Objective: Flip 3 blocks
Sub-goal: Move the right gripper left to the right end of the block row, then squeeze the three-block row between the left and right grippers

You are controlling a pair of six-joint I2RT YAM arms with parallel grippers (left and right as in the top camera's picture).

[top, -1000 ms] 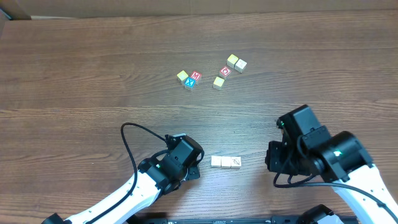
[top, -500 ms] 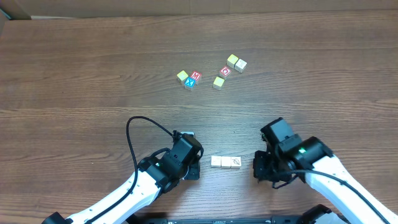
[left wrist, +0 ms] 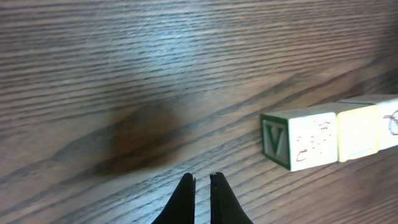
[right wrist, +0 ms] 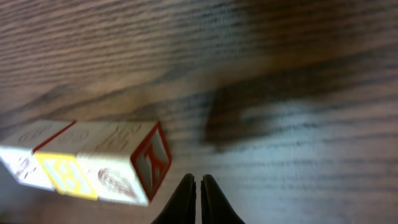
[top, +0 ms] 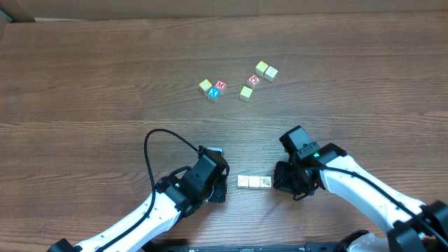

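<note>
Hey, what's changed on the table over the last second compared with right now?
The right gripper swung in from the table's right side to the right end of the row of three blocks; its jaws are now shut, holding nothing. The left gripper barely moved and stayed shut, empty, near the row's other end. The row itself and the loose blocks farther back stayed put.
</note>
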